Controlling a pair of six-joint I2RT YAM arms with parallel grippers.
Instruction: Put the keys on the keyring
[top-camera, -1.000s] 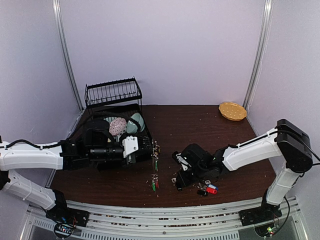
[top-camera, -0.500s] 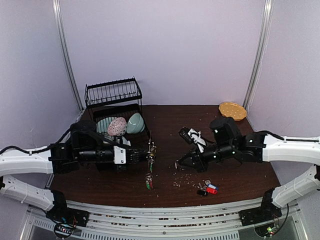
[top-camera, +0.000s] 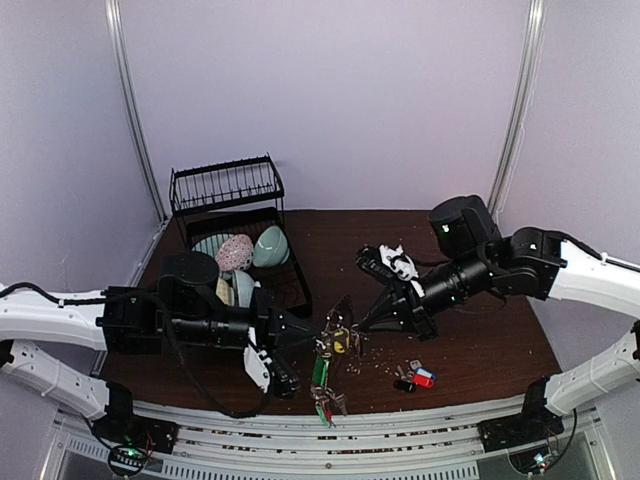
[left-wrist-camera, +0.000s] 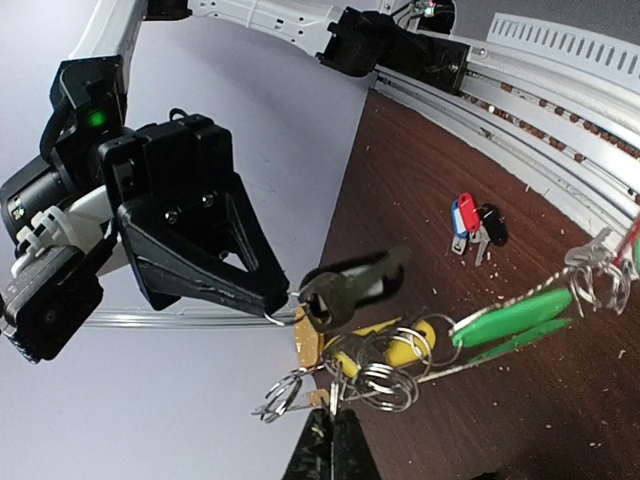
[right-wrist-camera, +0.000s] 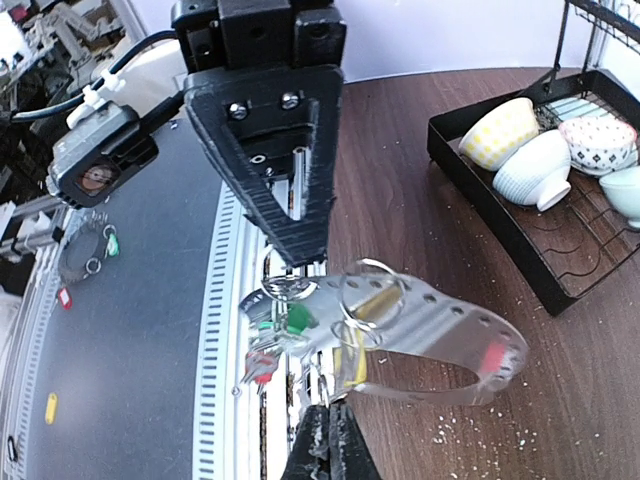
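Green-tagged keys (left-wrist-camera: 510, 312), red and blue tags (left-wrist-camera: 462, 214), dark brown table (top-camera: 480, 350), speckled bowl (top-camera: 236, 252)

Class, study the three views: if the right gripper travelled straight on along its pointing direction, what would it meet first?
Probably the bunch of keys, which hangs right at the tips of the right gripper; behind that, the left gripper faces it. Exact depth is unclear.

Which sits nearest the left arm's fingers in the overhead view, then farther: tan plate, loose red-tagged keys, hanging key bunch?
1. Hanging key bunch, at the fingers.
2. Loose red-tagged keys, on the table to the right.
3. Tan plate, back right corner.
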